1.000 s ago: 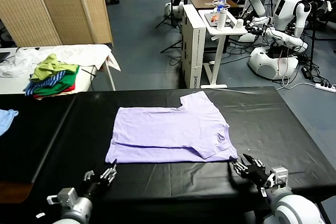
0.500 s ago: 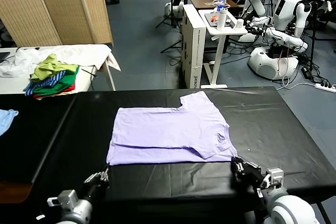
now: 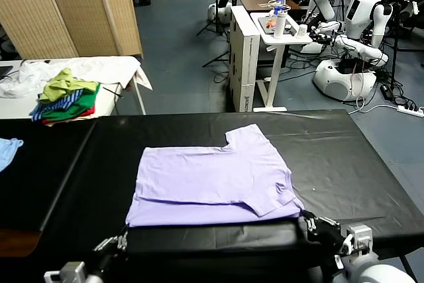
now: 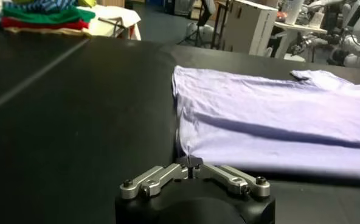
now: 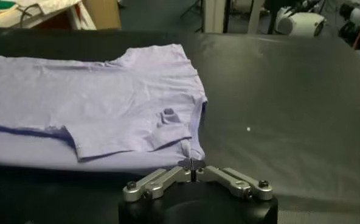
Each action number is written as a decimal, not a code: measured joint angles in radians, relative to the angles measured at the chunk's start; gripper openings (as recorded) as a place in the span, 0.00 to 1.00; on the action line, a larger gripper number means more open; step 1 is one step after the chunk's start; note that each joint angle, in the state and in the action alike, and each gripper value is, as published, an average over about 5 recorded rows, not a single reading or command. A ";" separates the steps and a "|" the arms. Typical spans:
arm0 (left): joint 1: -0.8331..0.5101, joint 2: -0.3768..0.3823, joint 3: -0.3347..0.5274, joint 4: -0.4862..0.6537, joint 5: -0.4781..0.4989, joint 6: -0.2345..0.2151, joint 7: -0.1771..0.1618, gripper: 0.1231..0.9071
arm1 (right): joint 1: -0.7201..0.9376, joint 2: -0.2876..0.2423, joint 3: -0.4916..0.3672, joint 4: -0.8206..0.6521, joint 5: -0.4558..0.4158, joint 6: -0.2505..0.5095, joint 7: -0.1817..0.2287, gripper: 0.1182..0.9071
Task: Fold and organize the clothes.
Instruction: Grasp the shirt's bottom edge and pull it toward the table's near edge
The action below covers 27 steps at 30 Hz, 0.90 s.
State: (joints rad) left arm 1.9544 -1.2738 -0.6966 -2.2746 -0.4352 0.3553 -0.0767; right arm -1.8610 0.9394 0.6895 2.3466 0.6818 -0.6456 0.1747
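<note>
- Black table (image 3: 344, 157) fills the lower half of the head view; white robots (image 3: 351, 38) and a white stand (image 3: 275, 38) sit at upper right.
- Shirt (image 3: 212, 177), pale lavender, lies flat at the table's centre, its near hem at the front edge.
- Left gripper (image 4: 189, 163) at lower left of the head view, jaws pinched shut on the shirt's near left corner.
- Right gripper (image 5: 192, 163) at lower right, jaws closed on the near right corner.
- Pile (image 3: 66, 101) of green, striped and red garments rests on a side table at upper left.
- Blue cloth (image 3: 8, 149) lies at the left edge.
</note>
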 joint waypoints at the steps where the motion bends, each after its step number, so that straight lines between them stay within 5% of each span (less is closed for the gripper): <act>1: 0.008 0.001 -0.003 -0.004 0.000 0.001 0.000 0.03 | -0.006 0.000 0.000 0.003 0.000 -0.002 0.001 0.03; 7: 0.036 -0.002 -0.008 -0.016 0.004 0.004 0.000 0.03 | -0.033 -0.001 0.004 0.028 -0.008 -0.012 0.008 0.11; 12: 0.050 -0.005 -0.013 -0.029 -0.001 0.015 -0.001 0.10 | -0.063 -0.001 0.023 0.062 -0.001 -0.031 0.004 0.44; 17: 0.063 -0.010 -0.028 -0.043 0.000 0.035 -0.004 0.47 | -0.084 -0.003 0.058 0.098 0.034 -0.036 0.002 0.84; 20: 0.067 -0.011 -0.043 -0.052 0.009 0.068 -0.002 0.71 | -0.065 -0.012 0.081 0.104 0.079 -0.008 0.009 0.97; 24: 0.067 -0.010 -0.068 -0.075 0.006 0.111 0.001 0.95 | 0.007 -0.032 0.087 0.087 0.135 0.039 0.014 1.00; 27: 0.045 -0.007 -0.088 -0.099 -0.042 0.151 -0.044 0.99 | 0.089 -0.051 0.065 0.053 0.155 0.057 0.015 1.00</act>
State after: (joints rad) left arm 1.9995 -1.2811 -0.7846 -2.3733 -0.4769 0.5063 -0.1205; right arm -1.7724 0.8879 0.7548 2.3998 0.8365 -0.5887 0.1896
